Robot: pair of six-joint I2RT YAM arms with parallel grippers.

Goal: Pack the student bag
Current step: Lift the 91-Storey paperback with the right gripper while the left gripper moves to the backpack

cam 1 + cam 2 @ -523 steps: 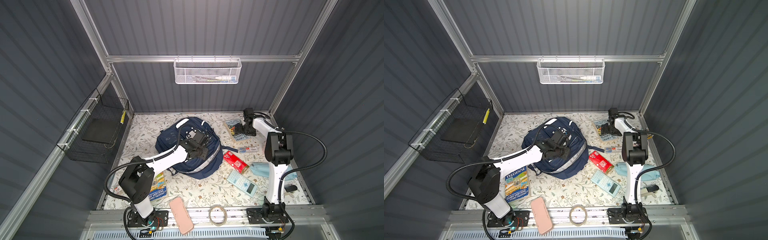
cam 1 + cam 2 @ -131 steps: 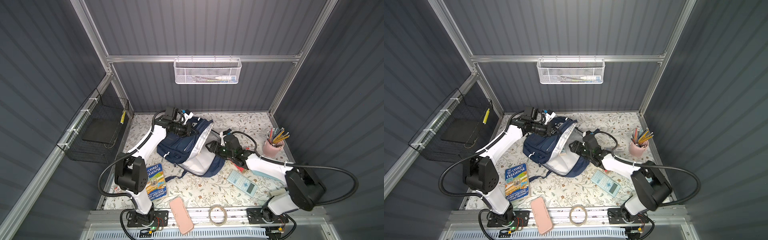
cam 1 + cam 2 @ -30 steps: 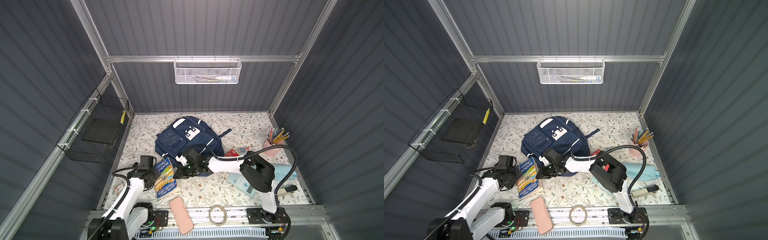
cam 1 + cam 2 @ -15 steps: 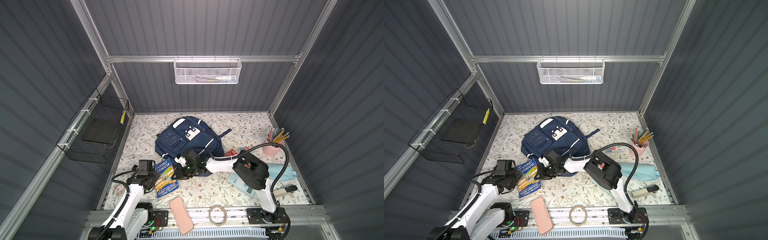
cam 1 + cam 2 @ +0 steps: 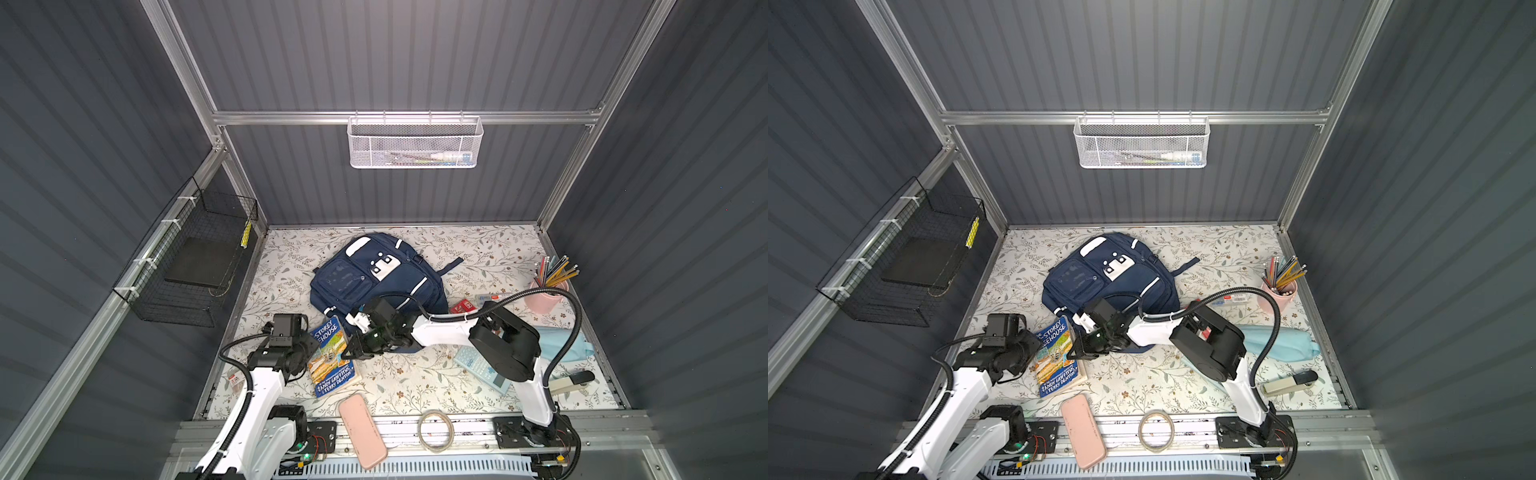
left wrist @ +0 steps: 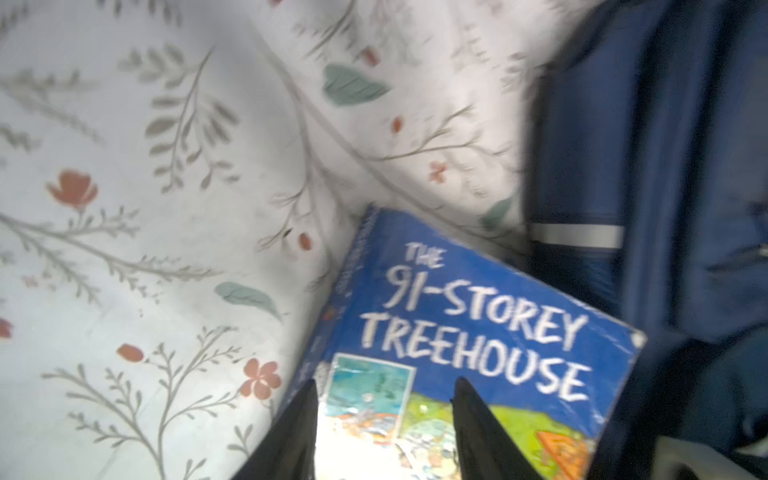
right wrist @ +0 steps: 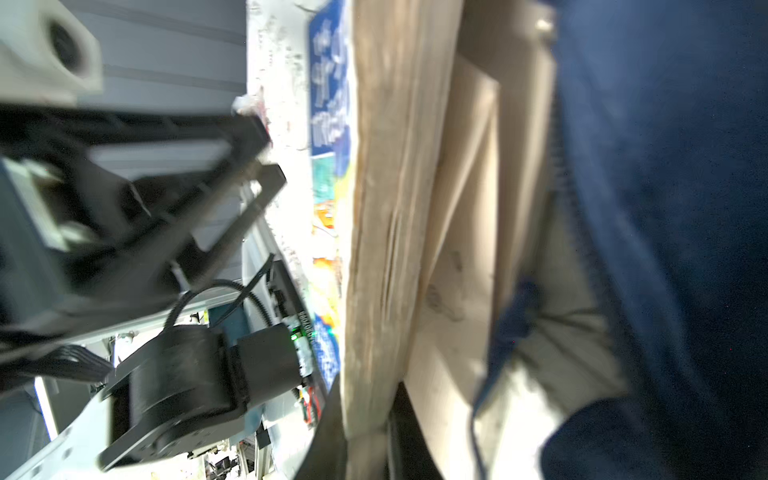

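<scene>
Floral-print table [image 5: 286,266] spreads under both my claws. My right claw [image 5: 355,350] is pinched tight on the page edge of the book [image 5: 332,361]. My left claw [image 6: 384,401] hangs half-open over the cover near the spine, gripping nothing. Just beyond the book, close beside my right claw, lies the student bag [image 5: 374,282], face up, its mouth barely gaping. I judge the pinch shallow, so the pages could fan out or slip free. A corner could also snag the zip [image 7: 559,174], and my claws sit close enough to knock each other
</scene>
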